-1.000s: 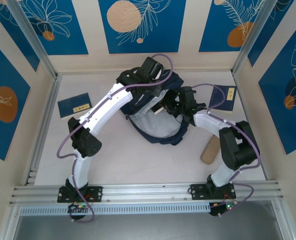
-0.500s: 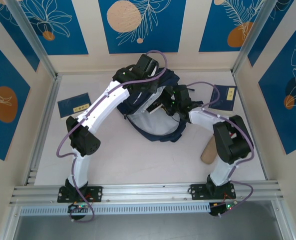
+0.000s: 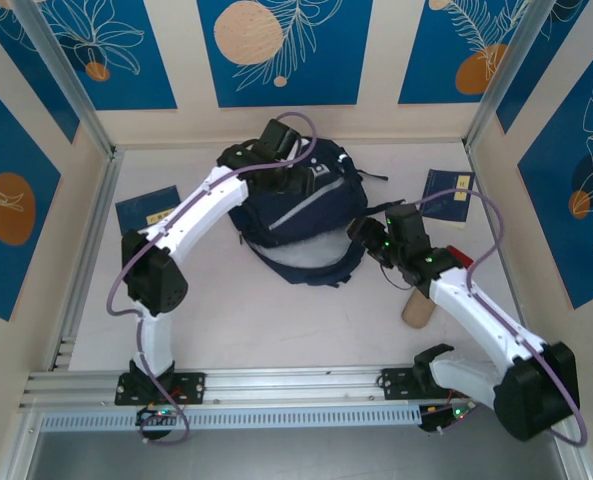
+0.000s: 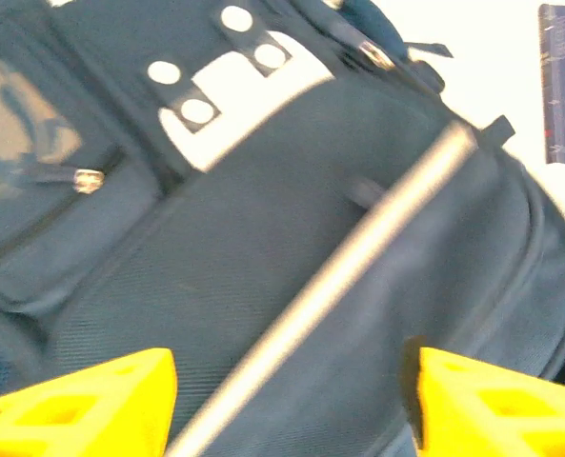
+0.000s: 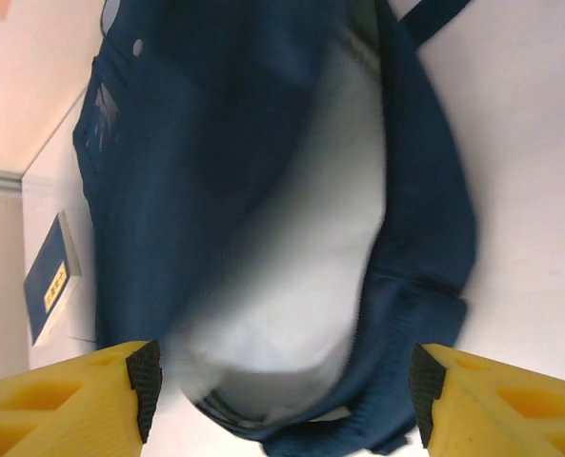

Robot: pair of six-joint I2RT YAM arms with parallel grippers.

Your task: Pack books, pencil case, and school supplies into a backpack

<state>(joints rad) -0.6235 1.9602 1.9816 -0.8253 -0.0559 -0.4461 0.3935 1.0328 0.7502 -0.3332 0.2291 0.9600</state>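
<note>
Top view: the navy backpack [image 3: 296, 212] lies at the far middle of the table [image 3: 276, 320], with pale lining showing at its near edge. A second ago both grippers were shut at its mouth; now both have let go. The left gripper [image 3: 286, 180] hovers over the bag's top, and the right gripper [image 3: 371, 240] has pulled back to just beside its right edge. A book [image 3: 148, 208] lies left of the bag, a second book [image 3: 448, 195] right of it, and a tan roll [image 3: 419, 303], perhaps the pencil case, near the right arm. All are still outside the bag, but packing seems to have begun

Left wrist view: left gripper [image 4: 287, 409] released, with the striped front panel and its grey patch below

Right wrist view: right gripper [image 5: 282, 400] released and empty, facing the bag's open, pale-lined mouth
</note>
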